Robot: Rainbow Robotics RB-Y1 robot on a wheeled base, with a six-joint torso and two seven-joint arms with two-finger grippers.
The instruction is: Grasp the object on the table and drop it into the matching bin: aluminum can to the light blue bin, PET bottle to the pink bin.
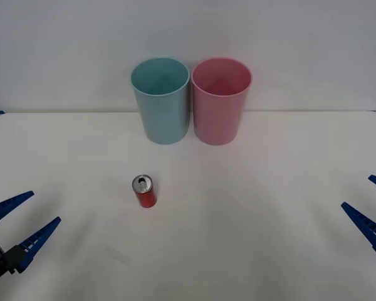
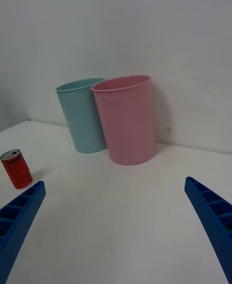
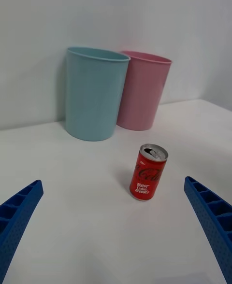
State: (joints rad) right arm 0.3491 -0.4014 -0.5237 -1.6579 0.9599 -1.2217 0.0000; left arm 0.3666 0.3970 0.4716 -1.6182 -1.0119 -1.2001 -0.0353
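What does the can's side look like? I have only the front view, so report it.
Observer: In the left wrist view the aluminum can stands upright, red with white lettering down its side.
Operator: Tell me how it sits to the left gripper.
Observer: It stands ahead of the left gripper, in line with the gap between the open fingers, untouched.
Operator: Now the right one.
Observer: The right gripper is open too. From it the can sits off to one side, beyond one fingertip, and the pink bin stands straight ahead, partly hiding the light blue bin.
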